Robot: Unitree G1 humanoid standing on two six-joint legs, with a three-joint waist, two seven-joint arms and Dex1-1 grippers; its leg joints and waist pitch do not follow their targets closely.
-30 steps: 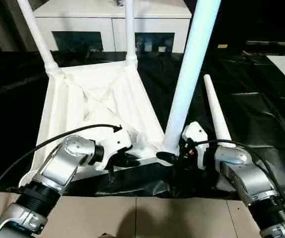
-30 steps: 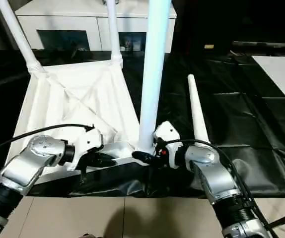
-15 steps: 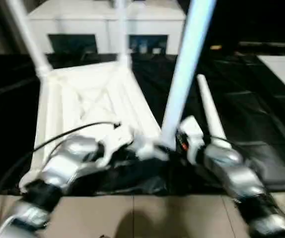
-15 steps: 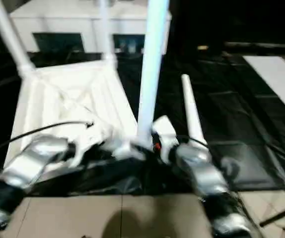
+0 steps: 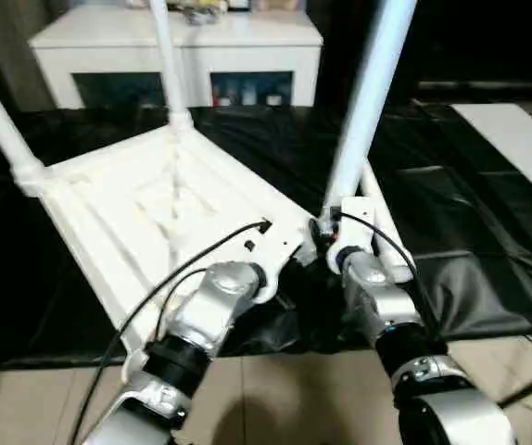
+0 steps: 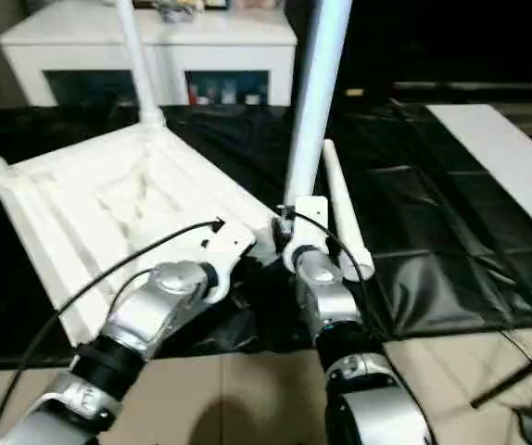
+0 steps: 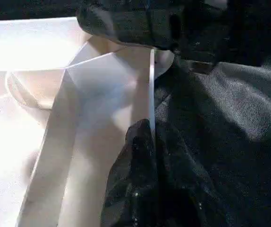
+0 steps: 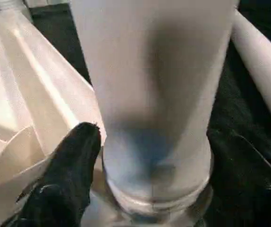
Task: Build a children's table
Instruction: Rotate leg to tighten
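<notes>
The tabletop [image 5: 155, 222] lies upside down on the black sheet [image 5: 488, 213]; two legs stand in its far corners, and a third leg [image 5: 363, 120] stands in the near corner socket.

The left gripper [image 7: 147, 142] is pinched on the tabletop's edge; the right gripper [image 8: 149, 156] straddles the third leg's base with fingers [image 8: 74, 156] spread, touch uncertain (seating seems the step in hand). Next the fourth leg [image 6: 340, 218], lying just beside, needs lifting.

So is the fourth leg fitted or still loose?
Loose. The fourth leg lies flat on the black sheet beside the tabletop; three legs stand upright in corner sockets.
</notes>
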